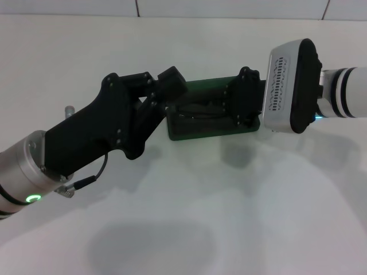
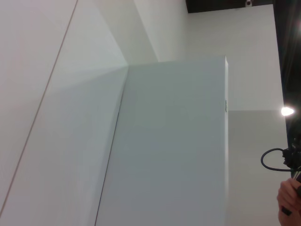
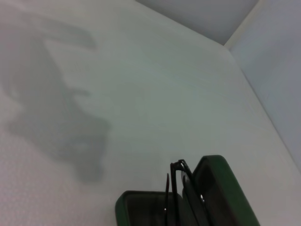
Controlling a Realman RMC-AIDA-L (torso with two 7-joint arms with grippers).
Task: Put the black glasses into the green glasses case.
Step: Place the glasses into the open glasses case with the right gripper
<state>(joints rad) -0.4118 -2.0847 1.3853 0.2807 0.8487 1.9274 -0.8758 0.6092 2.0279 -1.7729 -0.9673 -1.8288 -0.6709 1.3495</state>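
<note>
The green glasses case (image 1: pixel 200 130) lies open in the middle of the white table. The black glasses (image 1: pixel 198 111) sit inside it. My left gripper (image 1: pixel 167 94) is at the case's left end, over its edge. My right gripper (image 1: pixel 243 98) is at the case's right end, over the glasses' side. In the right wrist view the case's raised lid (image 3: pixel 221 188) stands beside the tray, and the glasses (image 3: pixel 175 181) stand between them with a thin black frame part sticking up. The left wrist view shows neither the case nor the glasses.
The white table (image 1: pixel 189 229) stretches wide in front of the case, with the arms' shadows on it. The wall's foot (image 1: pixel 172 17) runs along the back. The left wrist view shows walls, a dark ceiling, a bright lamp, a black cable (image 2: pixel 273 160) and a person's hand (image 2: pixel 288 200).
</note>
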